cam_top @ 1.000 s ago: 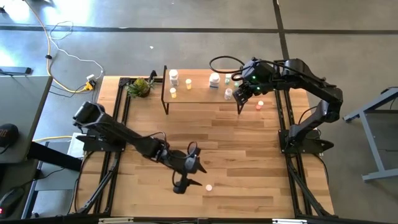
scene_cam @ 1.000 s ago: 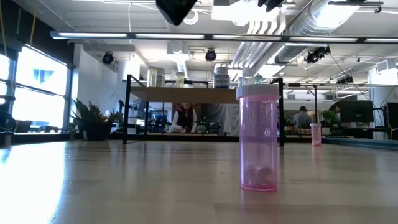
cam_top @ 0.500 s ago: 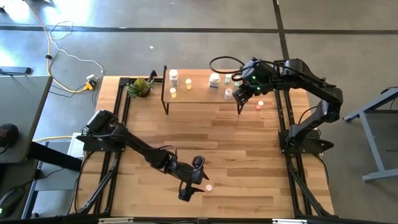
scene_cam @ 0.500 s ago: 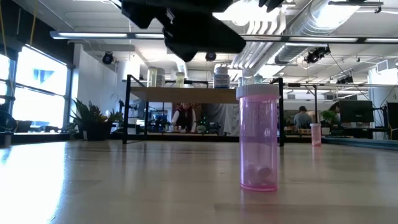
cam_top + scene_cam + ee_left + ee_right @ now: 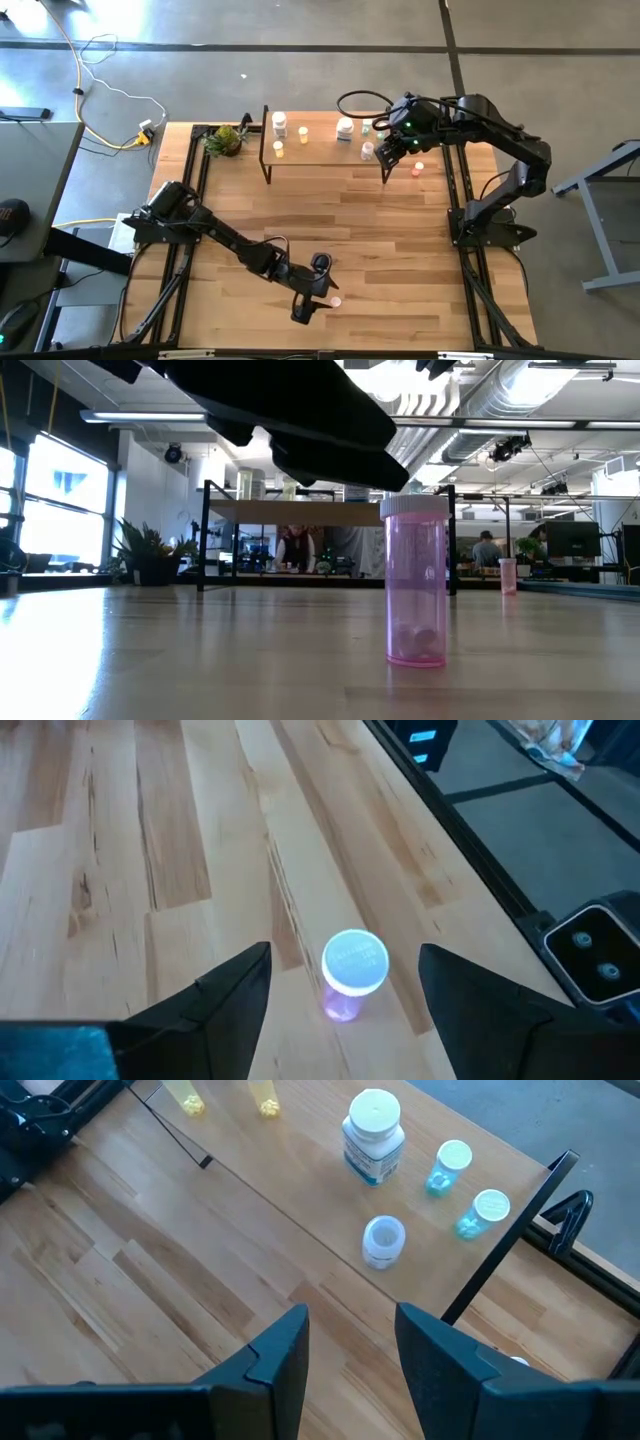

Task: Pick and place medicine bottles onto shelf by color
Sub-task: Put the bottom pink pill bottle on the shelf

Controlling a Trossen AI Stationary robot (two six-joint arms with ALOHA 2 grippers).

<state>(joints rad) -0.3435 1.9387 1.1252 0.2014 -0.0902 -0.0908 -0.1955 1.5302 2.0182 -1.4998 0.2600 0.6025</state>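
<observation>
A pink medicine bottle [image 5: 354,970] with a white cap stands upright on its base near the table's front edge [image 5: 336,300] [image 5: 416,582]. My left gripper [image 5: 345,956] [image 5: 322,291] hangs low just left of it, open, a fingertip on either side of the bottle and apart from it. The shelf [image 5: 322,154] stands on its black legs at the far edge, carrying white, yellow and green bottles. My right gripper [image 5: 352,1320] [image 5: 386,150] hovers above the shelf's right end, open, with nothing between its fingers.
On the shelf stand two big white bottles [image 5: 373,1126], a small white one [image 5: 383,1241], two green ones [image 5: 452,1166] and yellow ones [image 5: 265,1100]. A small red-orange bottle [image 5: 418,169] stands on the table right of the shelf. A plant [image 5: 226,140] sits at the far left.
My left gripper has come down and moved toward the table's near right, up to the pink bottle, staying open. In the low view its dark body has dropped into the picture above the bottle. The bottle has not moved.
</observation>
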